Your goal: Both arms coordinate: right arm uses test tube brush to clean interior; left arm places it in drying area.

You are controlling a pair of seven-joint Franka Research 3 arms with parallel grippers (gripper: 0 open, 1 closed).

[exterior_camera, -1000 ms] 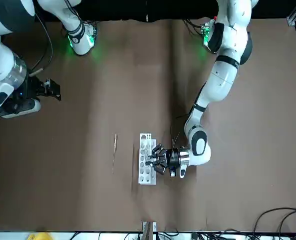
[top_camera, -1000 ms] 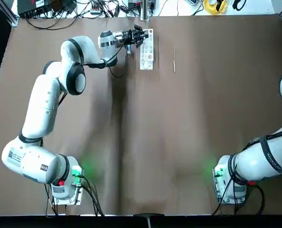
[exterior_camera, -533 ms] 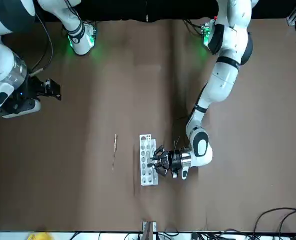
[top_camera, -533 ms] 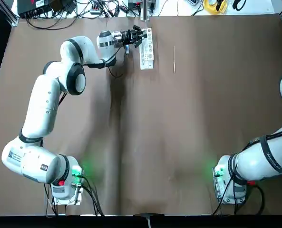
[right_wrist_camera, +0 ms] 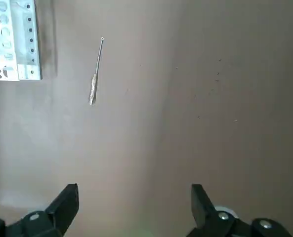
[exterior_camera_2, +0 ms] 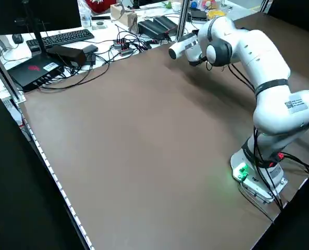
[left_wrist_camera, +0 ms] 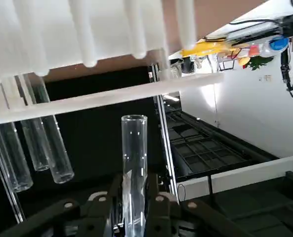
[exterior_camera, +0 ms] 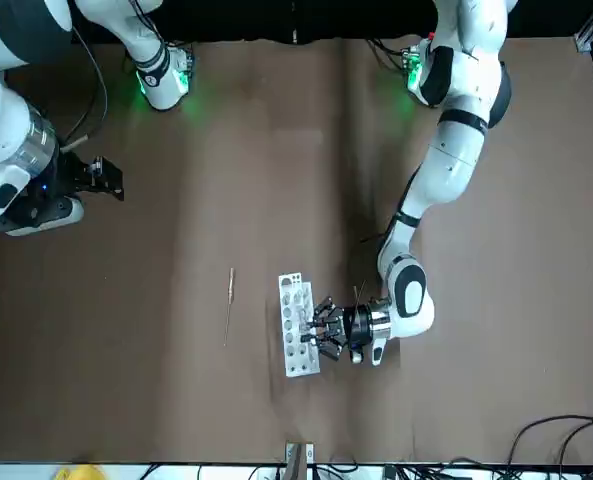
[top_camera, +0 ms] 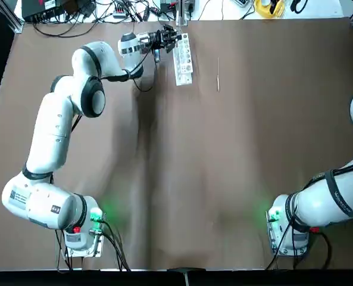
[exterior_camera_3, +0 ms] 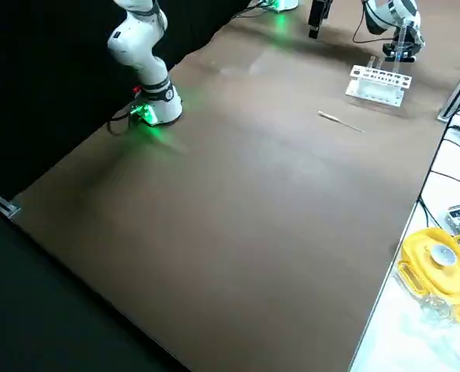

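The thin pale test tube brush (top_camera: 218, 74) lies flat near the white drying rack (top_camera: 183, 59), untouched.

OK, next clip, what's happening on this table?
The left arm's gripper is at the far edge of the table beside the white rack, shut on a clear test tube; the left wrist view shows other tubes already sitting in the rack. The test tube brush lies untouched on the brown table, apart from the rack on the right arm's side of it. The right gripper is open, empty, and held well away from both.
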